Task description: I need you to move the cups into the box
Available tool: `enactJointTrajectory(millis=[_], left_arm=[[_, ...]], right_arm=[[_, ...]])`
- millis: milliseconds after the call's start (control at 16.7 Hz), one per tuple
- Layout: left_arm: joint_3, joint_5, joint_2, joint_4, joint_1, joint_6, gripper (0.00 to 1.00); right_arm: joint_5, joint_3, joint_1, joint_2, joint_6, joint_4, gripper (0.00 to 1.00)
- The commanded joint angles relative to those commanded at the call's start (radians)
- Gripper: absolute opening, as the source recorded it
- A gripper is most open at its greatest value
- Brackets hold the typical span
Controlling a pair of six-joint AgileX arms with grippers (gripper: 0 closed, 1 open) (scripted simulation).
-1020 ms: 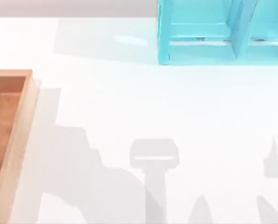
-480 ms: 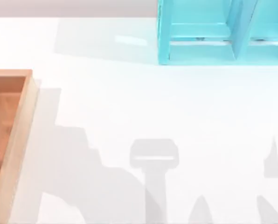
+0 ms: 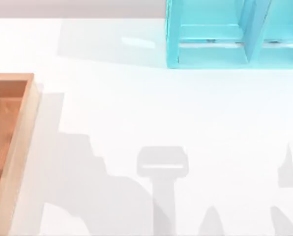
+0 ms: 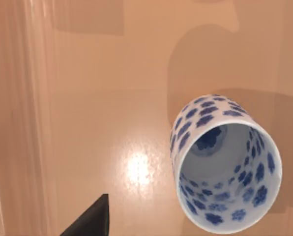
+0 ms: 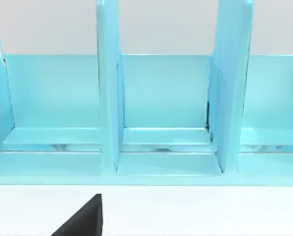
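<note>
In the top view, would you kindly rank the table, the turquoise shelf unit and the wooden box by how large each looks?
1. Table, largest by far.
2. Turquoise shelf unit and wooden box: both are cut off by the picture's edges and look about alike, so I would not rank them.

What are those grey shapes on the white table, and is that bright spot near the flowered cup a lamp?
Top view: the grey shapes are shadows cast on the table, nothing solid. Left wrist view: the bright spot is glare on the box floor beside the white cup, which throws its own soft shadow.
</note>
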State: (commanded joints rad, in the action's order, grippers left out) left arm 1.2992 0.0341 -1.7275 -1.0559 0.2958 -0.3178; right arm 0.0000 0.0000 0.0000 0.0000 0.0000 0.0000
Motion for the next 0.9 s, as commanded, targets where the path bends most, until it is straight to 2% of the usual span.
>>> enactJointTrajectory(millis=[300, 660, 900], left_arm=[[0.04, 0.001, -0.001, -0.039, 0.003, 0.004, 1.0], [0.33, 0.002, -0.005, -0.324, -0.002, 0.005, 1.0], [0.403, 0.0, -0.004, -0.398, -0.006, 0.005, 1.0]], right_arm=[[0.0, 0.0, 0.0, 0.0, 0.0, 0.0, 1.0], [0.0, 0.0, 0.0, 0.0, 0.0, 0.0, 1.0], [0.0, 0.0, 0.0, 0.0, 0.0, 0.0, 1.0]])
